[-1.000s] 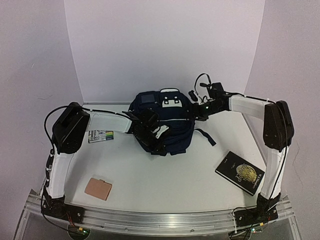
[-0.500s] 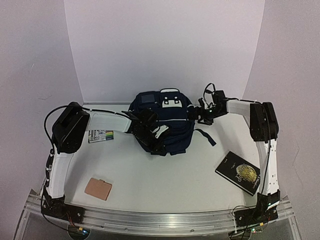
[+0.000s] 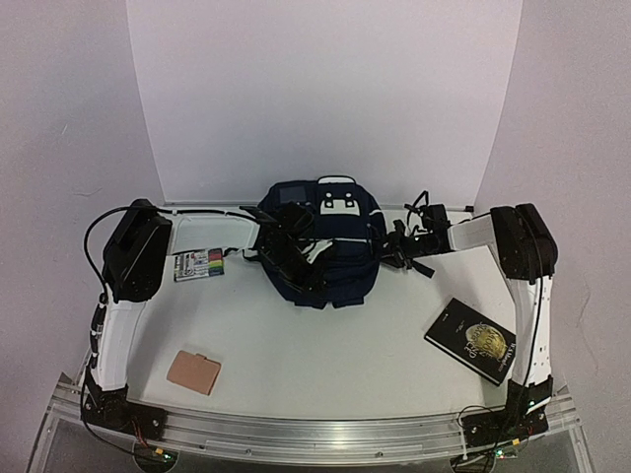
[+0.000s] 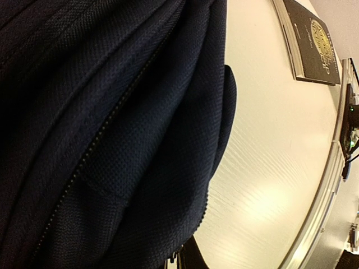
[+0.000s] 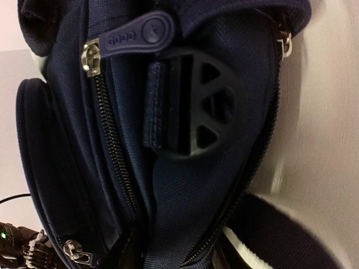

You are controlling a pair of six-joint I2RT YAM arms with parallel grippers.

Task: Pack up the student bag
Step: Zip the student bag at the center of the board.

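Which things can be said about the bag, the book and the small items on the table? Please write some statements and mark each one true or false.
1. The left tool and the right tool are both at the student bag. True.
2. The black book is inside the bag. False: it lies on the table, near the right arm.
3. The tan card lies on the table near the left arm. True.
4. The pack of coloured pens lies on the bag's right. False: it lies on the bag's left.
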